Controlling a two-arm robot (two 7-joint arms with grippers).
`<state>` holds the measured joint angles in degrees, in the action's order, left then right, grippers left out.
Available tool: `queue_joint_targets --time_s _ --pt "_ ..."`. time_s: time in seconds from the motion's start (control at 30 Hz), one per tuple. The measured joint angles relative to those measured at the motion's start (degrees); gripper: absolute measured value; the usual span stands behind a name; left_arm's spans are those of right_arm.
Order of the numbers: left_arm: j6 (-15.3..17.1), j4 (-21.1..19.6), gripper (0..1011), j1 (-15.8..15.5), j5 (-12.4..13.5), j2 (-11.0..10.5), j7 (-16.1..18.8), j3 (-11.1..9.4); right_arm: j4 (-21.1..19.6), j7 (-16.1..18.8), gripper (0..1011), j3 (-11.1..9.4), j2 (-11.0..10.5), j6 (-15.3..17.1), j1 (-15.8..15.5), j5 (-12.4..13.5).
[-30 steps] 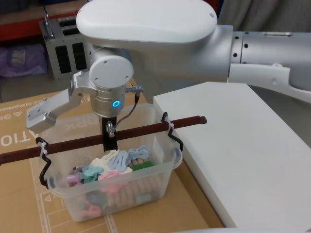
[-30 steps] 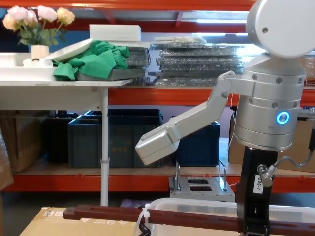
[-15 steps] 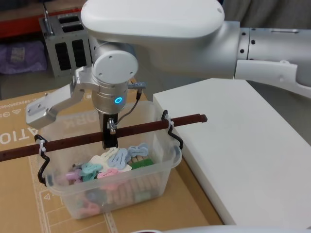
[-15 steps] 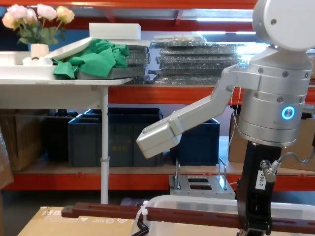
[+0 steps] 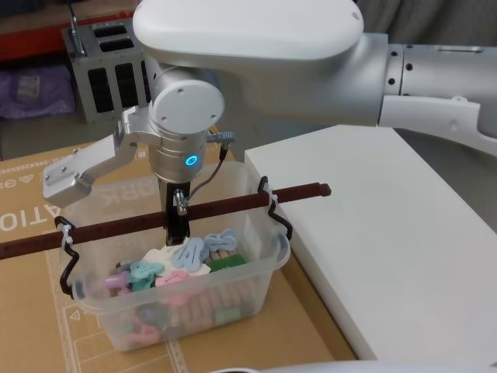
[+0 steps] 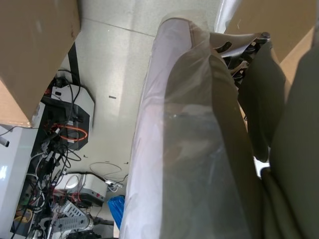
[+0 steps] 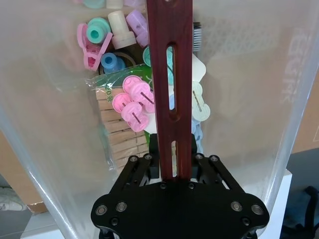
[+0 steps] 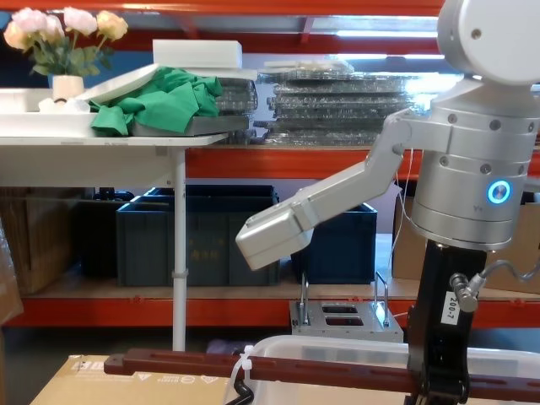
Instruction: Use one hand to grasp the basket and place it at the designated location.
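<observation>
R gripper (image 7: 175,167) on basket (image 5: 194,311), cardboard (image 5: 31,326) – shelving (image 8: 253,160) behind

A long rounded column wrapped in translucent plastic film (image 6: 184,149) lies over a pale floor (image 6: 124,64). Well apart from it sit a brown cardboard panel (image 6: 35,55) and a white-grey box (image 6: 77,107) among tangled dark cables (image 6: 45,159). A small blue object (image 6: 115,211) lies just beside the column.

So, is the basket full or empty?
Partly full. The basket holds a low pile of coloured pegs and wooden pegs, well below its rim.
</observation>
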<state>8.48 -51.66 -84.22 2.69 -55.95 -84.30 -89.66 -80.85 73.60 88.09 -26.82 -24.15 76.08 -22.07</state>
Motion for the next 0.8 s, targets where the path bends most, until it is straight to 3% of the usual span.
queue_joint_targets --time_s 0.53,0.8 --pt "0.0 0.0 0 0.0 0.0 0.0 0.0 0.0 -0.1 -0.5 781 -0.4 -0.5 -0.7 -0.1 -0.1" --pt "0.0 0.0 0 0.0 0.0 0.0 0.0 0.0 0.2 -0.7 978 -0.6 -0.6 -0.9 0.0 -0.1"
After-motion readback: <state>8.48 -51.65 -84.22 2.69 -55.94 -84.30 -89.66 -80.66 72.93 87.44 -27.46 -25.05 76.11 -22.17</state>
